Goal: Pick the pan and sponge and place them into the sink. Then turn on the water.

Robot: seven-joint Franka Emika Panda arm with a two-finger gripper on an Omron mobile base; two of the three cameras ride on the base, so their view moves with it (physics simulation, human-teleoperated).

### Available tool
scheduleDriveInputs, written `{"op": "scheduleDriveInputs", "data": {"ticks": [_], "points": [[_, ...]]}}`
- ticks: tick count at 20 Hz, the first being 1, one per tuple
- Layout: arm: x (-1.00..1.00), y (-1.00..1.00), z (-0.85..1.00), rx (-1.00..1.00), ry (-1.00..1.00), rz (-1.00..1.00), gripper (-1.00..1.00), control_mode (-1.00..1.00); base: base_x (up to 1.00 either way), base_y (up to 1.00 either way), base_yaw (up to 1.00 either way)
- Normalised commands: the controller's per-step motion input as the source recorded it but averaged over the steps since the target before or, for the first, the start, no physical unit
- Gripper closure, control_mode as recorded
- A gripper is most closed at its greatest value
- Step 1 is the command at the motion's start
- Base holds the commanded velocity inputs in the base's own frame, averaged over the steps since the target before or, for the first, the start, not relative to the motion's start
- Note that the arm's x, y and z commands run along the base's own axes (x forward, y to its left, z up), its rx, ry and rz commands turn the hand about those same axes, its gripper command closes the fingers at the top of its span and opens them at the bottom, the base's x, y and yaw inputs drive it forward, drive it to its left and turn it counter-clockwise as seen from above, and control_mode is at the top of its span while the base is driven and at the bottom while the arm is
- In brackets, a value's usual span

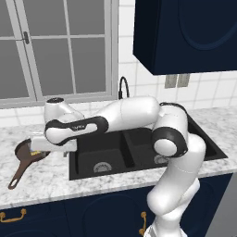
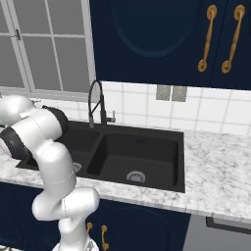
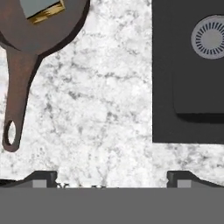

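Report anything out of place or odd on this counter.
One oddity: the sponge lies inside the pan on the counter, left of the sink. Nothing looks spilled or damaged. The open gripper hovers over bare counter between them.

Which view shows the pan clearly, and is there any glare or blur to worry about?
Hand view: pan sharp, evenly lit, cropped at the top edge, sponge in it. Left base view: the arm covers part of the pan. No glare or blur; soft shadow inside the sink.
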Motion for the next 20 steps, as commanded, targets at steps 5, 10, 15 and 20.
{"op": "scheduleDriveInputs", "data": {"ticks": [5, 10, 15, 20], "points": [[-0.04, 0.51, 0.0, 0.09, 0.06, -0.29, -1.0, -1.0, 0.0, 0.0, 0.0], [0.0, 0.53, 0.0, -0.01, 0.0, -0.06, -1.0, -1.0, 0.0, 0.0, 0.0], [0.16, 0.53, 0.18, -0.04, 0.08, -0.06, -1.0, -1.0, 0.0, 0.0, 0.0], [0.01, 0.38, 0.01, -0.05, 0.04, -0.01, -1.0, -1.0, 0.0, 0.0, 0.0]]}}
